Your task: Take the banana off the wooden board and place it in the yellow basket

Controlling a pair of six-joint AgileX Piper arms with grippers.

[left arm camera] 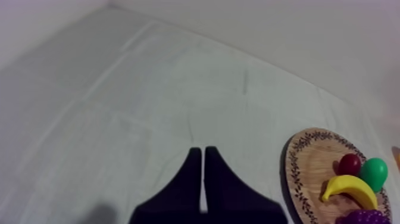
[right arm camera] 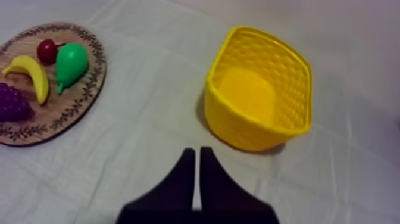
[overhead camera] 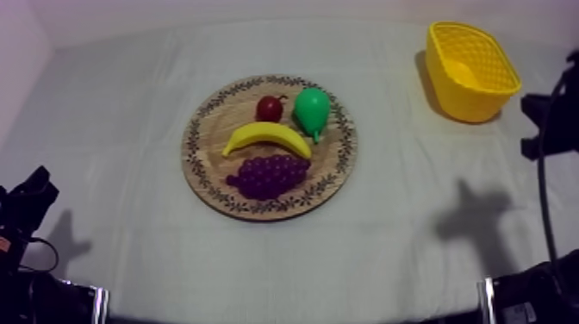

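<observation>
The yellow banana (overhead camera: pixel 265 136) lies across the middle of the round wooden board (overhead camera: pixel 200 129), between the small red fruit (overhead camera: pixel 269 109) and green pear (overhead camera: pixel 312 110) behind it and the purple grapes (overhead camera: pixel 269 175) in front. The yellow basket (overhead camera: pixel 457 99) stands empty at the far right. My left gripper (left arm camera: pixel 203 156) is shut on nothing, over bare cloth left of the board (left arm camera: pixel 294 173), with the banana (left arm camera: pixel 348 189) well off to its side. My right gripper (right arm camera: pixel 197 156) is shut on nothing, just short of the basket (right arm camera: pixel 238 128); the banana (right arm camera: pixel 30 71) lies far to its side.
My left arm (overhead camera: pixel 26 207) sits low at the table's left edge and my right arm (overhead camera: pixel 556 112) at the right edge, beside the basket. Grey-white cloth covers the table around the board.
</observation>
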